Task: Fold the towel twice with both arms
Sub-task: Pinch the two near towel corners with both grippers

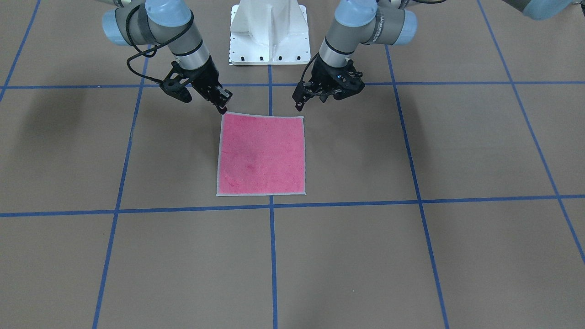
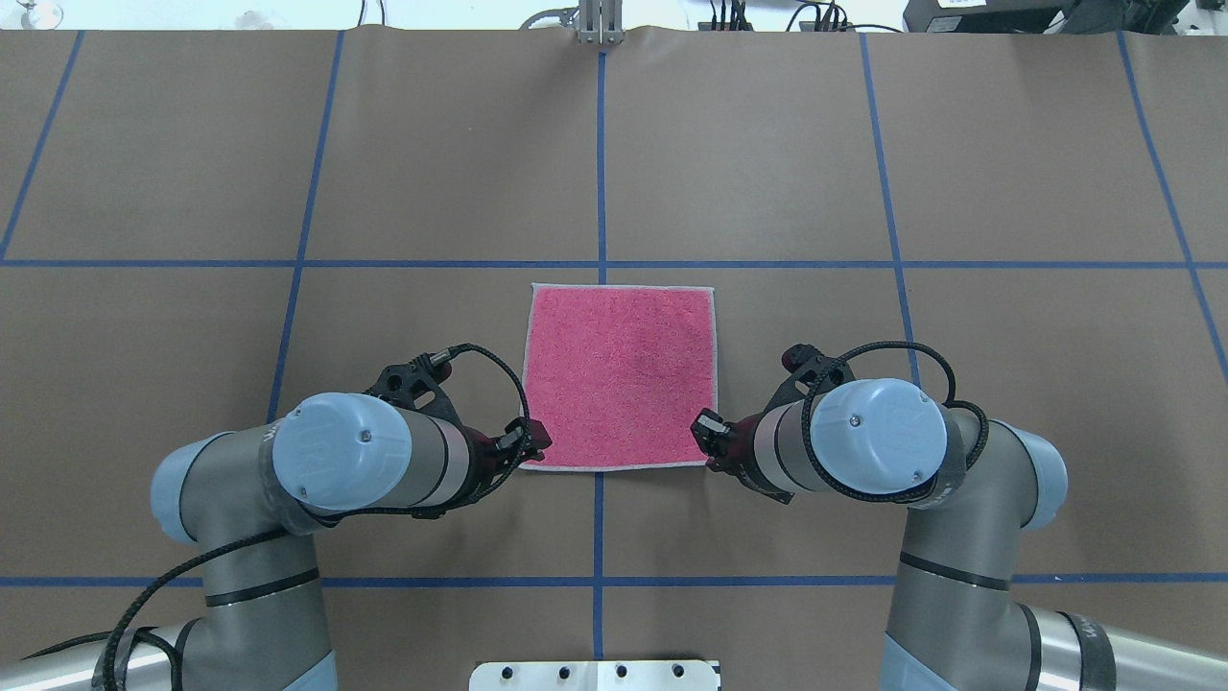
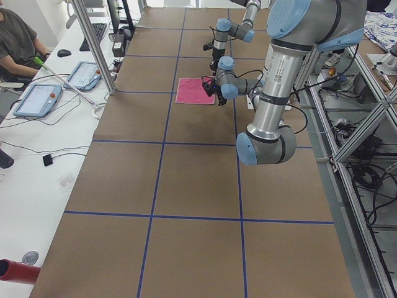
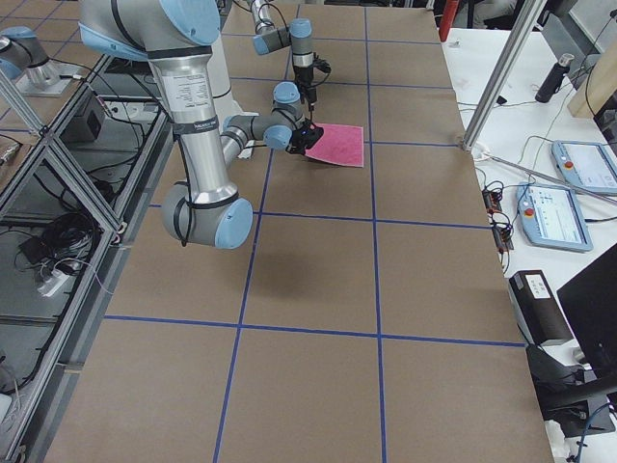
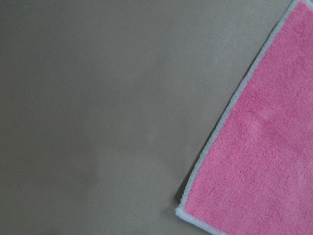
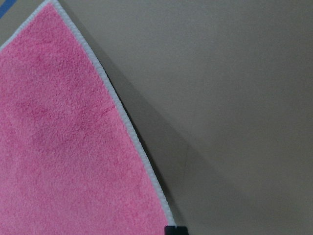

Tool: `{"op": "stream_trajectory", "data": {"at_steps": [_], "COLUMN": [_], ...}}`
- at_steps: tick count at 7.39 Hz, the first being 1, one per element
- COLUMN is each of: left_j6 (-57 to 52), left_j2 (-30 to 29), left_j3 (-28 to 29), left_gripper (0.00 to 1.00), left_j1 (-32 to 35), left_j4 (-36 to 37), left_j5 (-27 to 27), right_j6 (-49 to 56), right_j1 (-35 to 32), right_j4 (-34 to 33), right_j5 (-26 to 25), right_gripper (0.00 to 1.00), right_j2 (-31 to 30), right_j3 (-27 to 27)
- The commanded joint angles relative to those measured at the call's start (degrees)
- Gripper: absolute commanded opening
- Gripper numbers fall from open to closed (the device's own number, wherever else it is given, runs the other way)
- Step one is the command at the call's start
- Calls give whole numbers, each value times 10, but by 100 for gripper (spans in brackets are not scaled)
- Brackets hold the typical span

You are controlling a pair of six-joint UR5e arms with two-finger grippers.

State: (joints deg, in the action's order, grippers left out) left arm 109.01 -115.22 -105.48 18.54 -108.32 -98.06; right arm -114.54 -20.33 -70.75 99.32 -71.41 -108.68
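One towel (image 2: 619, 374) is lying flat and unfolded on the desk (image 2: 192, 144), pink face up, with its light grey edging showing on all four sides. It is sitting across a blue tape line (image 2: 601, 144) that runs straight out from the robot, and its far edge is resting just short of a crossing line.

At the towel's near corner on the robot's left, the left end effector (image 2: 531, 443) is hovering with its fingers apart and its tips just beside the edging. The left wrist view is showing that corner against bare brown paper, with no finger in frame.

At the other near corner, the right end effector (image 2: 710, 434) is hovering in the same way, fingers apart. In the right wrist view one black fingertip (image 6: 175, 230) is peeking in at the bottom, just beside the towel's edge.

Both arms are reaching in from either side of the white pedestal (image 1: 269, 32), elbows bent outward.

Beyond the desk, a person (image 3: 15, 37) is sitting at a white bench with tablets (image 3: 37, 99) on it.
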Motion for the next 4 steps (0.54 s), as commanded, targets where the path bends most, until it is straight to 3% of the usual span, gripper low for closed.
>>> {"op": "stream_trajectory", "data": {"at_steps": [1, 4], "left_j6": [-5, -6], "left_j2": [-6, -18], "left_j3": [11, 36], "left_gripper": [90, 78], "left_j1": [-4, -4], "left_j4": [1, -1], "left_j5": [9, 17], "right_j6": [2, 1], "right_j1": [0, -1], "right_j4": [0, 0], "right_j5": [2, 2], "right_gripper": [0, 0], "right_j2": [0, 0], "right_j3": [0, 0]}}
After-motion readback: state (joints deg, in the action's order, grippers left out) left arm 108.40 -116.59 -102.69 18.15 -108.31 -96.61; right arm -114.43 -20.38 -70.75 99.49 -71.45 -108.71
